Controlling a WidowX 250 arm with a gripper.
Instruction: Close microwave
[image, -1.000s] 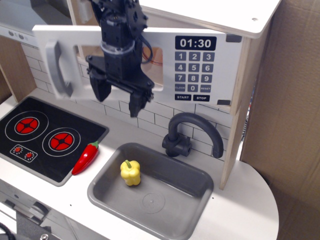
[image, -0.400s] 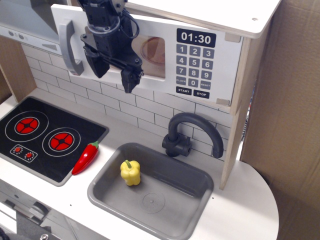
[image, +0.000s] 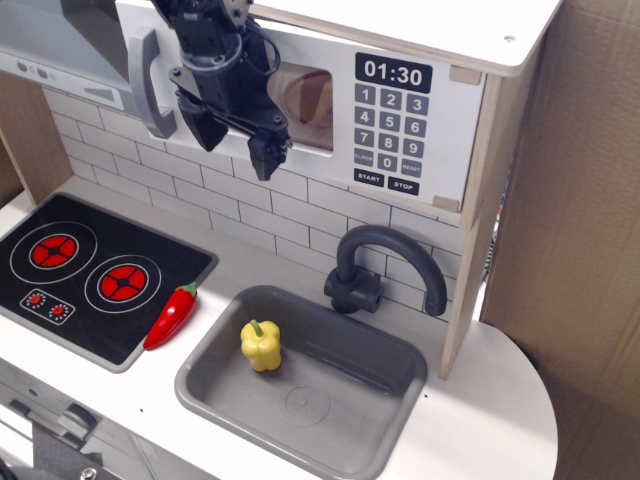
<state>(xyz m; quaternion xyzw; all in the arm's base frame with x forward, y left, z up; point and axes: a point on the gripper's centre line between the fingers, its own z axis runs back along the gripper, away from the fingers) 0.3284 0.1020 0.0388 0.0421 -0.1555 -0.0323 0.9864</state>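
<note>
White-tiled wall behind; open, empty tool (image: 232, 135) partly hiding microwave (image: 330, 105) door window.

1 high, seemingly front-right view down onto counter (image: 480, 420).

The front of the white-doored toy wooden microwave (image: 300, 100) is blocked on its left half by the black robot gripper (image: 232, 140), held with jaws apart before the window. Open room is left below, above the grey sink basin (image: 400, 375), bounded by the dark curved faucet (image: 385, 265) at the tiled wall.
</note>
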